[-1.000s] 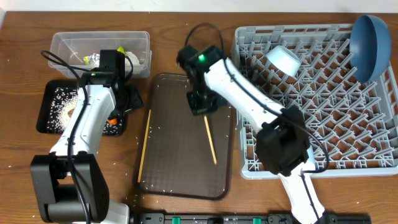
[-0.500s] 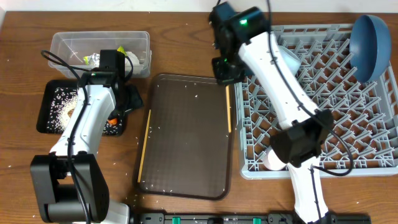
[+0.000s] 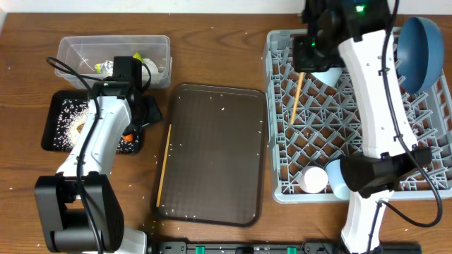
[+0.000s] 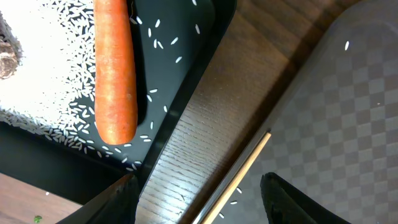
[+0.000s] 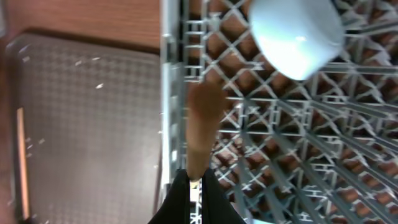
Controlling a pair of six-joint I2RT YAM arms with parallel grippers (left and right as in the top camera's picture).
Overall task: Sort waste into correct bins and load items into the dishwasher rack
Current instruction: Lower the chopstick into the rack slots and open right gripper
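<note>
From overhead, the right pincer (image 3: pixel 308 55) hangs over the far left part of the grey dishwasher rack (image 3: pixel 395 152), pinched tight on a wooden chopstick (image 3: pixel 296 99) that trails from it back toward the robot's base above the lattice. The small light-blue bowl (image 3: pixel 326 68) lies just beside this pincer on its right. Further right the large blue plate (image 3: pixel 418 42) stands on edge, and a pale cup (image 3: pixel 311 179) and a light-blue cup (image 3: pixel 332 174) sit well behind the pincer in the near corner. The left pincer (image 3: pixel 146 113) hovers between the shallow black tray (image 3: pixel 49 106) and the dark-brown serving tray (image 3: pixel 212 106). Beyond it, the clear tub (image 3: pixel 70 46) holds crumpled tissue (image 3: pixel 154 68) and a yellow-green wrapper (image 3: pixel 136 56). In the left wrist view its jaws stand spread with nothing gripped. Ahead and to its left an orange carrot (image 4: pixel 115 68) lies among rice grains (image 4: pixel 37 93) beside a brown lump (image 4: pixel 5 56), and the second chopstick (image 4: pixel 239 177) runs a little to the pincer's right. The blurred right wrist view shows the fingers meeting on the stick, with rack pegs below. The waste looks binned and the dishes racked. What seems left is laying this chopstick down, then fetching the other.
</note>
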